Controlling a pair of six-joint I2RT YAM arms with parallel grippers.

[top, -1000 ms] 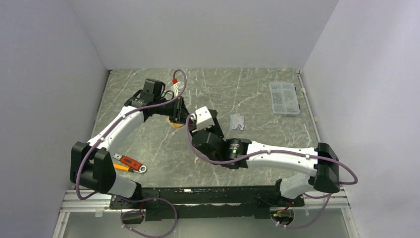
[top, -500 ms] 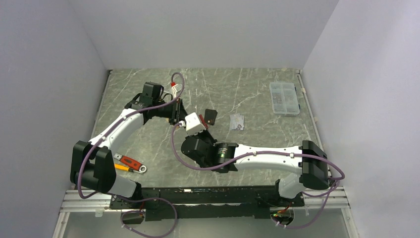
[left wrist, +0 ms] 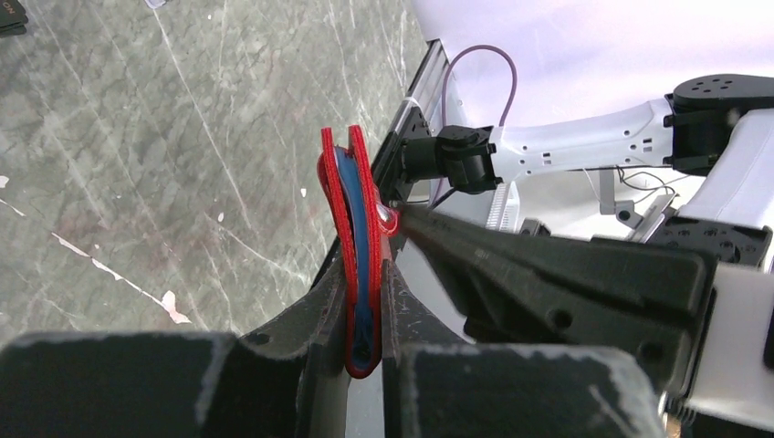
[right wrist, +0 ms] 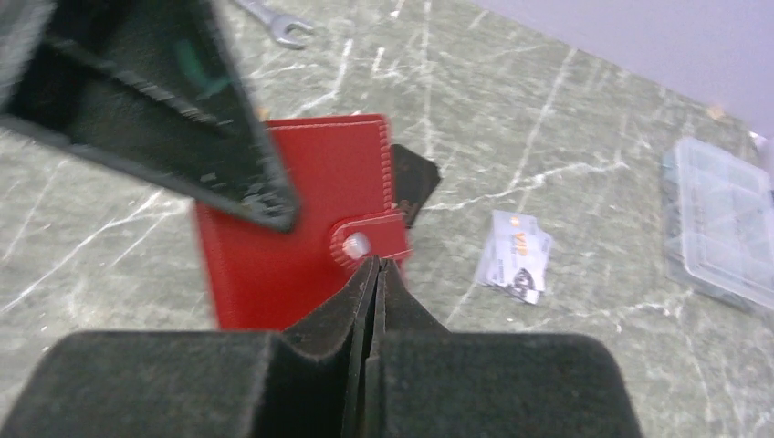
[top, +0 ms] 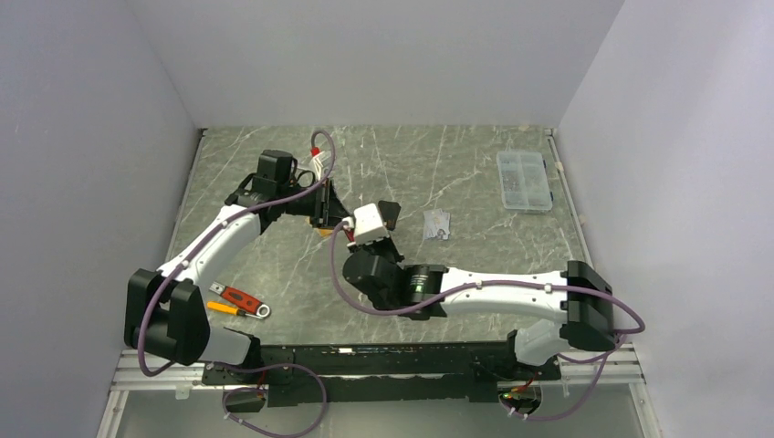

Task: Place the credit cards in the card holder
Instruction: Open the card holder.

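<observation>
**Spotter:** The card holder (right wrist: 292, 228) is off the table, folded shut and standing on edge. Your left gripper (left wrist: 360, 310) is clamped across its left edge.

**Operator:** And the right one?

**Spotter:** Your right gripper (right wrist: 375, 274) has its fingers pressed together, tips touching the snap tab (right wrist: 370, 239). I can't tell whether they've pinched the tab's edge or only rest against it.

**Operator:** What could go wrong?

**Spotter:** If you pull with little or no tab between the tips, they'll likely slip off and the snap won't open. If you pull hard, the holder may twist in the left grip, because it's held by one edge only.

**Operator:** Counts?

**Spotter:** There's one holder. Two card stacks are plain to see: black cards (right wrist: 415, 182) just behind the holder, and silver-grey cards (right wrist: 516, 260) to their right. An orange corner (top: 321, 230) under the left gripper may be a third. I can't count single cards. Beyond those are one clear compartment box (right wrist: 726, 233) and one wrench (right wrist: 274, 23).
</observation>
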